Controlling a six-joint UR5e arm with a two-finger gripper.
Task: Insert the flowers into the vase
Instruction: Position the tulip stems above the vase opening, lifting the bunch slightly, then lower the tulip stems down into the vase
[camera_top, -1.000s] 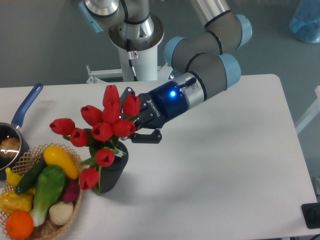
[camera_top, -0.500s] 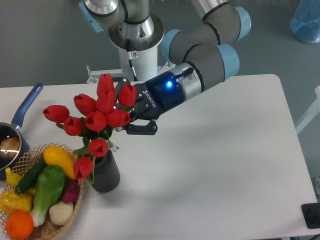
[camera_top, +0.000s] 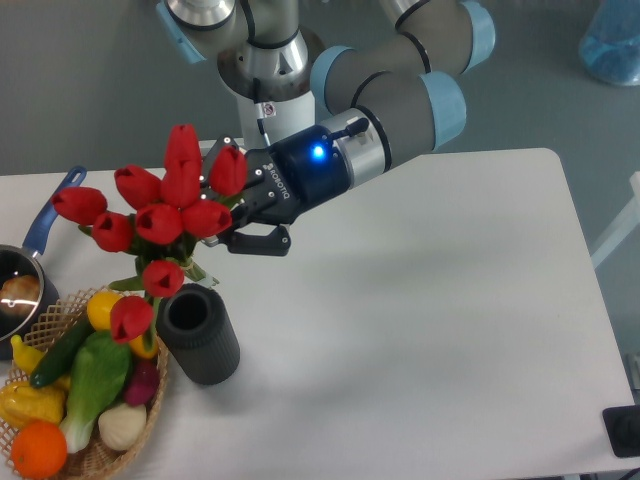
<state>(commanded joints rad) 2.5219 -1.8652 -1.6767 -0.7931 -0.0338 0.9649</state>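
The flowers (camera_top: 160, 215) are a bunch of red tulip buds on green stems, held in the air above and to the left of the vase. My gripper (camera_top: 238, 222) is shut on the stems just right of the buds, with the stems mostly hidden behind the blooms. The lowest buds (camera_top: 131, 318) hang beside the vase's left rim, over the basket's edge. The vase (camera_top: 200, 335) is a dark grey ribbed cylinder standing on the white table, and its round mouth shows open with nothing in it.
A wicker basket (camera_top: 100, 462) of colourful vegetables touches the vase's left side. A blue-handled saucepan (camera_top: 52, 212) sits at the far left edge. The robot's base (camera_top: 272, 95) stands behind. A black object (camera_top: 624, 430) sits at the table's lower right corner.
The gripper has moved up and to the left with the flowers; the stems have come out of the vase, whose mouth now shows. The vase has shifted slightly left and stands upright.
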